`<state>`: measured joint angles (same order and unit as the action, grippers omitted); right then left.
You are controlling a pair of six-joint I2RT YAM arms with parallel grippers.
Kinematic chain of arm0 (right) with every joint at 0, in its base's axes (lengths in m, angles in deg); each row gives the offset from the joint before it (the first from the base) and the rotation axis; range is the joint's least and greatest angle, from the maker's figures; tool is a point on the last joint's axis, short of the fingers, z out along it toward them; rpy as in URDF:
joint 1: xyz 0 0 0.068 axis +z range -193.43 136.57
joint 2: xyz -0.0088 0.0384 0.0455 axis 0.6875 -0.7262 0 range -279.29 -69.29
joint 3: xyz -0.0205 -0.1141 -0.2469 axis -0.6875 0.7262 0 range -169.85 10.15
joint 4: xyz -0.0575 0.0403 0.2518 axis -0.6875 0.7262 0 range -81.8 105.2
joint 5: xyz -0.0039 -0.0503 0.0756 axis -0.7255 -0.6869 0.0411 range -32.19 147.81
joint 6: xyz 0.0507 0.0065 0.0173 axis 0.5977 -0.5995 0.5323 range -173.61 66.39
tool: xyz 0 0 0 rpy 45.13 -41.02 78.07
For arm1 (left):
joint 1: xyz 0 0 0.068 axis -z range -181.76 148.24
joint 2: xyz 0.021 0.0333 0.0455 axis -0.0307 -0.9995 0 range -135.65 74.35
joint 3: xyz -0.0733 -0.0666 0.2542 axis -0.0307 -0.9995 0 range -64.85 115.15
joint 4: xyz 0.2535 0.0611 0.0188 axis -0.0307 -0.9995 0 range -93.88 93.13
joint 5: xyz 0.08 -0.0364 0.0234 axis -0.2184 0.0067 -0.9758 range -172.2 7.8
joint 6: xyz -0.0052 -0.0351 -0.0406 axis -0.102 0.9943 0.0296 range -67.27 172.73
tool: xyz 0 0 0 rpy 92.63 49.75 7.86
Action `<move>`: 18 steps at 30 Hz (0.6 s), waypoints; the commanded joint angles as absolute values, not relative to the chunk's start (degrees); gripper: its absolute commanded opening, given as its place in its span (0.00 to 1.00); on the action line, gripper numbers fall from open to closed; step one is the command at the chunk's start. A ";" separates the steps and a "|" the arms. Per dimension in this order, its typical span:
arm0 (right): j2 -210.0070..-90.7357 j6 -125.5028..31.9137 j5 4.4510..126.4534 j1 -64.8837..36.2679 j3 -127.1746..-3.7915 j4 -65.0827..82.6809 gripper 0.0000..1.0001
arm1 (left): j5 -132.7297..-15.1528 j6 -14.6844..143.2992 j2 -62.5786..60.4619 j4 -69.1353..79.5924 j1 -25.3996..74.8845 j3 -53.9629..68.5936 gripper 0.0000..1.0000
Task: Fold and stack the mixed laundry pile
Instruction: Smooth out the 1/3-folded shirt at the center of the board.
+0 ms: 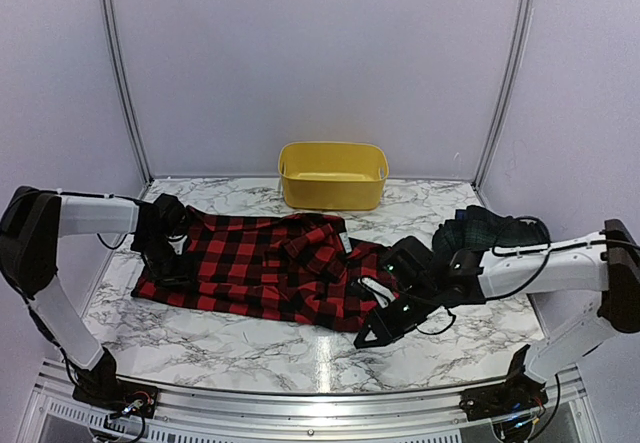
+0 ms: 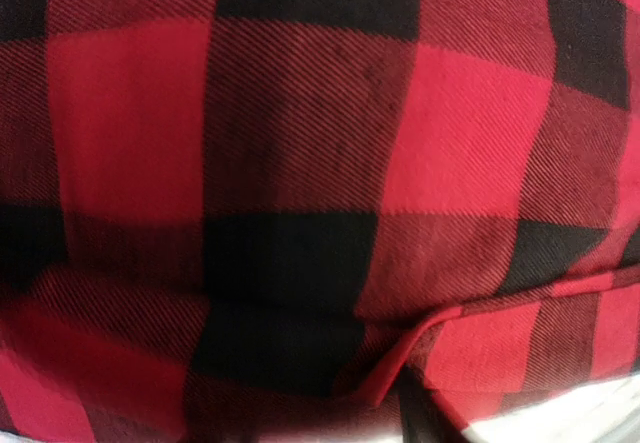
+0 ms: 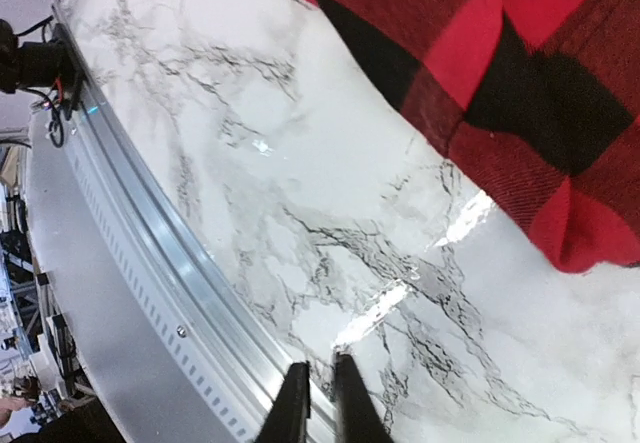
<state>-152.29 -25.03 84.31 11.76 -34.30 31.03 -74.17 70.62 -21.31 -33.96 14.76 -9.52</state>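
The checked shirt (image 1: 260, 263) lies spread across the table (image 1: 250, 348), tartan cloth (image 1: 490, 228) bunched far right. Limp and light, the shirt should sag: pinch hem corners. The right hand (image 1: 368, 338) is closed, empty, by the near-right hem; the left hand (image 1: 165, 261), at the left edge: cannot tell

Yellow tub (image 1: 333, 175) sat at back of marble table (image 1: 250, 348); metal rail (image 1: 300, 403) along near edge.
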 commanded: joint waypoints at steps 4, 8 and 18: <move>-143.13 -22.86 78.15 6.48 -36.02 24.62 0.28 | -69.00 68.18 -6.90 -29.11 19.35 -7.34 0.77; -148.58 -22.48 78.00 3.72 -39.52 22.08 0.33 | -66.92 69.54 -8.39 -23.55 24.05 -1.73 0.88; -163.36 -21.31 78.10 1.56 -45.22 21.65 0.30 | -66.63 60.79 -31.19 -22.32 33.88 22.52 0.97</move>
<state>-161.23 -22.91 79.15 3.24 -43.19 22.82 -66.67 66.12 -25.59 -22.79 31.45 16.14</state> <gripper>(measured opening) 0.319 0.980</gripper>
